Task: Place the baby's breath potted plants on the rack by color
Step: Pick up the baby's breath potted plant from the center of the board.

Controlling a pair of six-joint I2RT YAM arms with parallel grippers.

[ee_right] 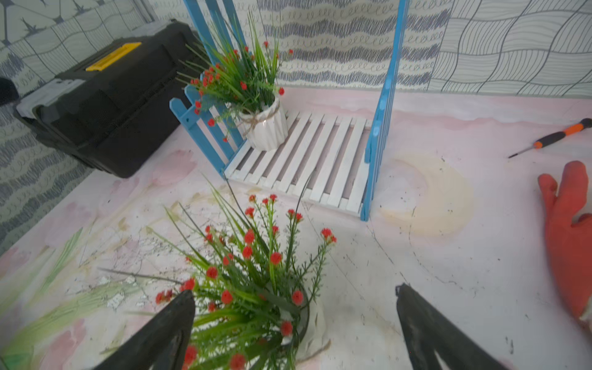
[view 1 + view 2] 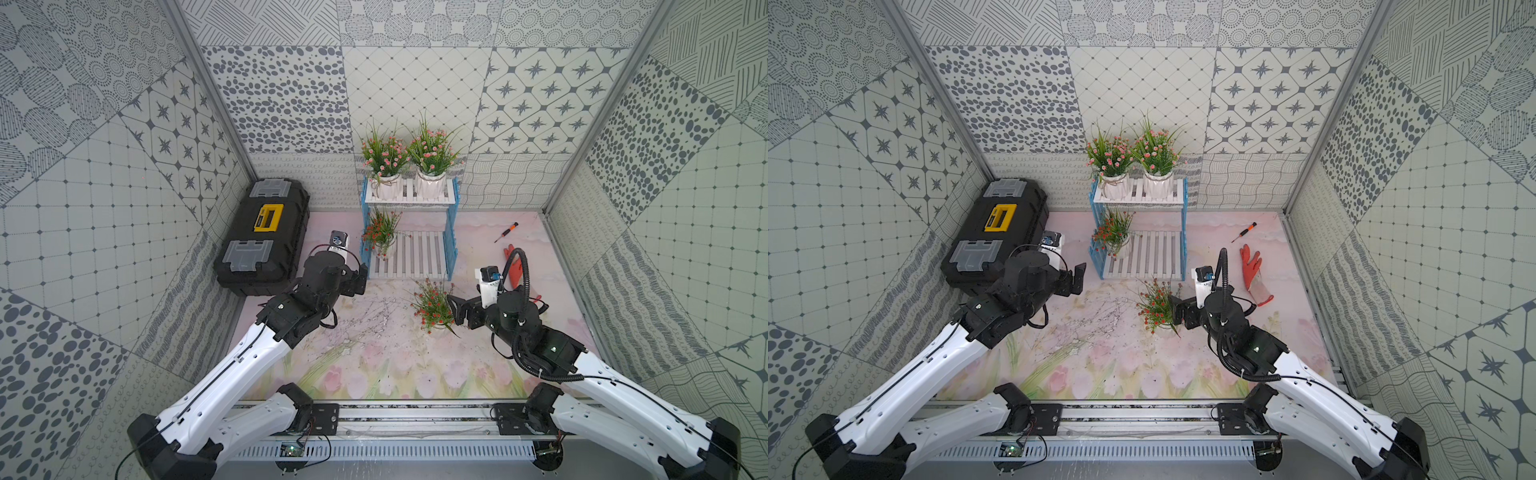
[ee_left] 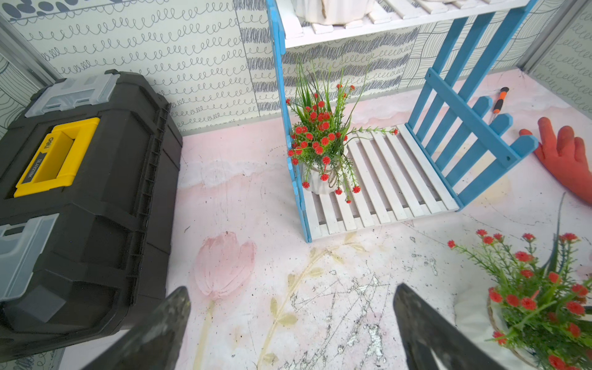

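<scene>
glossy ribbed white pot (image 1: 266,128), matt black plastic toolbox (image 3: 96,192), painted wooden rack (image 1: 320,153)

Rack (image 2: 452,216) at the back of the table (image 2: 374,357), flanked left and right.

On the upper shelf, side by side, left plant (image 2: 383,160) and right plant (image 2: 431,151); on the lower shelf, at its left end, third plant (image 2: 380,232). On the table just before the rack's right front corner, fourth plant (image 2: 432,307), right gripper (image 2: 454,311) close at its right. Left of the rack, toolbox (image 2: 262,237), left gripper (image 2: 1073,280) between the two. Right of the rack, screwdriver (image 2: 506,232) farther back, glove (image 2: 1255,274) nearer.
</scene>
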